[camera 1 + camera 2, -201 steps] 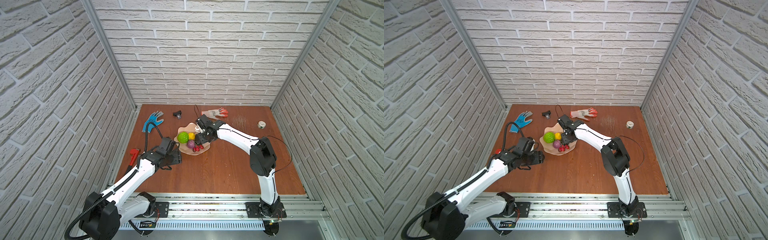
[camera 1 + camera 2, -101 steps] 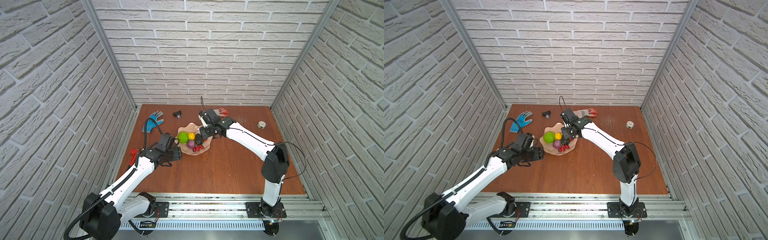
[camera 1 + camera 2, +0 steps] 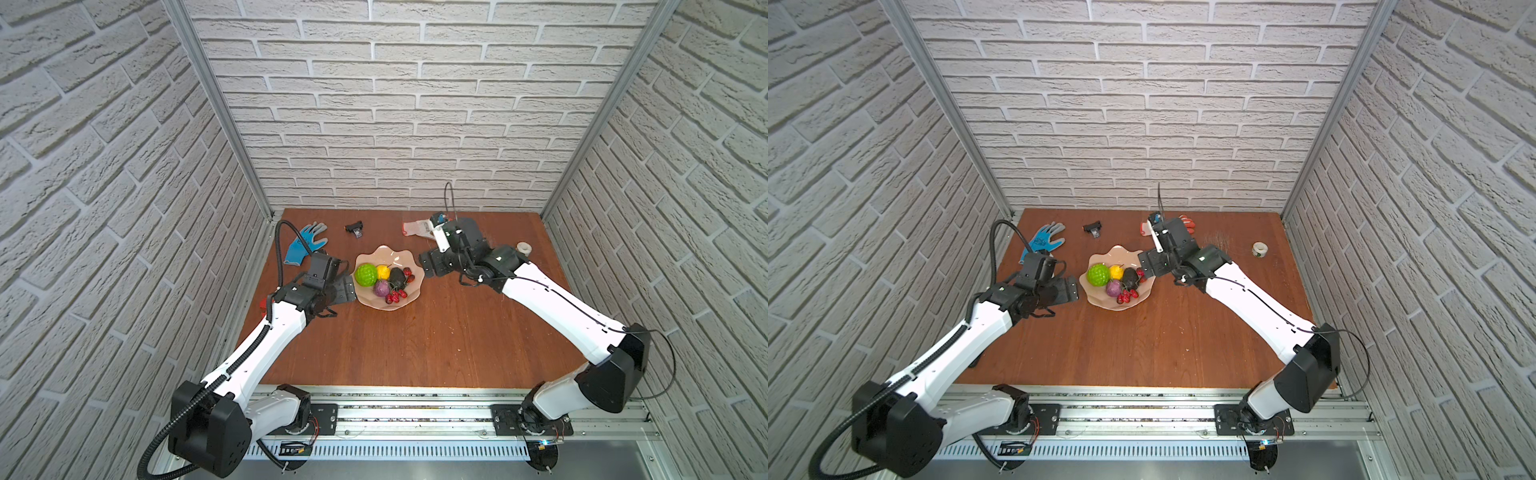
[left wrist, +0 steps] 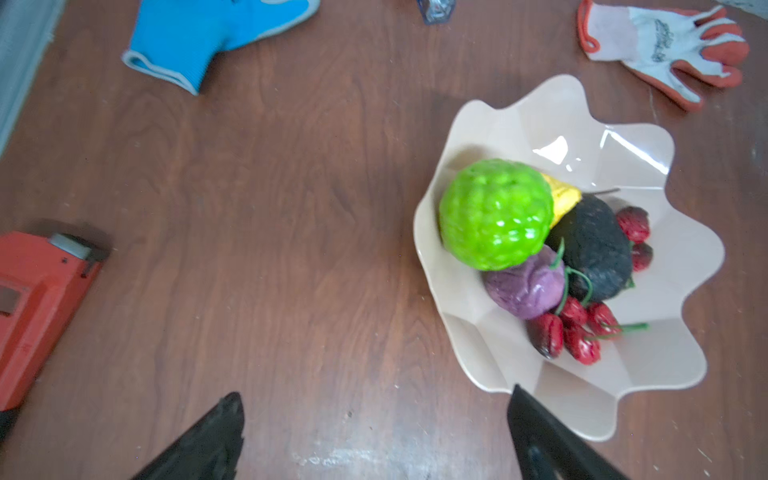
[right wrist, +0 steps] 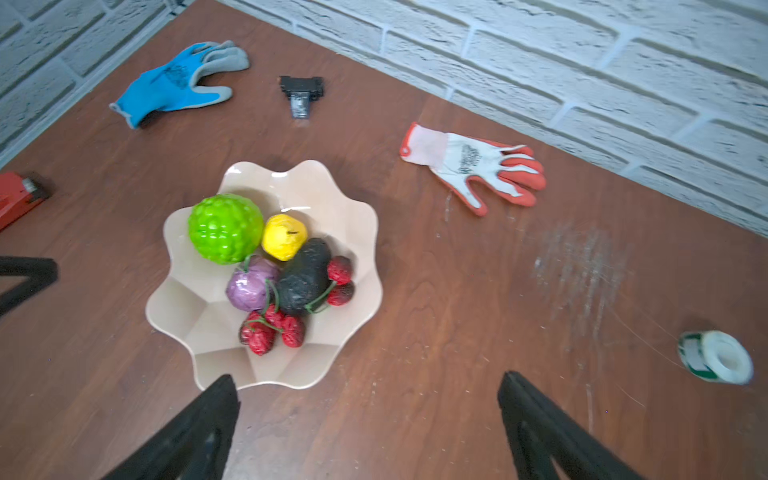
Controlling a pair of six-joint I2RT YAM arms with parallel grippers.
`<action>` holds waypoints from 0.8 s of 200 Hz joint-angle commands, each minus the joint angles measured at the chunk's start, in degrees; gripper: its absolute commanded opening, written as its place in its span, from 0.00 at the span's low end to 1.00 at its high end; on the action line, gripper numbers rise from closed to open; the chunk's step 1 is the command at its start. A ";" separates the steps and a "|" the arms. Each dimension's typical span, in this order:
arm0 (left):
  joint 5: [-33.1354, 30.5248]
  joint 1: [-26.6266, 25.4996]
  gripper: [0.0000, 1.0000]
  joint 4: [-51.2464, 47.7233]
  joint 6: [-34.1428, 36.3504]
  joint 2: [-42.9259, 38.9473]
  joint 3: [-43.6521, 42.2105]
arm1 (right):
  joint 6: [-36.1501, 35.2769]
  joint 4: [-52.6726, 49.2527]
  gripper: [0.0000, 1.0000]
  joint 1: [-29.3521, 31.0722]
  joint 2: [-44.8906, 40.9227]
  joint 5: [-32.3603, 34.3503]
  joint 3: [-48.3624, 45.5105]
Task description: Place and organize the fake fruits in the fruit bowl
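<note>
While the black left gripper (image 4: 374, 395) and black right gripper (image 5: 368, 376) stand spread and empty, the glossy peach-pink scalloped fruit bowl (image 3: 386, 254) sits mid-frame in both top views, holding the small colourful plastic fake fruits (image 3: 365, 274).

Both top views look steeply down from high at the front, taking in the whole wooden table (image 3: 415, 340) and back brick wall (image 3: 395, 104). Each wrist camera looks down from close by; both share the fruit bowl (image 4: 561, 120).
</note>
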 commanded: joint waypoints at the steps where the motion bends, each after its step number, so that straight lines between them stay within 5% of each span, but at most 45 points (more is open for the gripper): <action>1: -3.13 4.18 0.98 5.79 5.77 -0.57 -0.24 | -0.02 6.23 1.00 -5.45 -4.78 1.61 -4.75; 31: -5.09 9.33 0.98 24.11 15.32 -7.27 -11.38 | -6.58 27.36 1.00 -9.55 -14.95 5.44 -23.00; 52: -7.02 10.09 0.98 38.98 23.88 -10.46 -21.70 | -6.52 31.53 0.99 -14.84 -18.38 6.52 -31.45; 79: -8.71 14.91 0.98 48.74 20.67 -9.14 -28.82 | -5.81 43.62 1.00 -20.31 -22.75 7.27 -45.77; 126: -9.26 15.74 0.98 73.89 28.28 3.60 -36.76 | -7.16 58.64 1.00 -25.70 -18.08 4.94 -56.45; 160: -7.37 16.29 0.98 79.94 29.45 11.99 -33.09 | -7.03 67.06 1.00 -27.13 -10.99 0.27 -57.59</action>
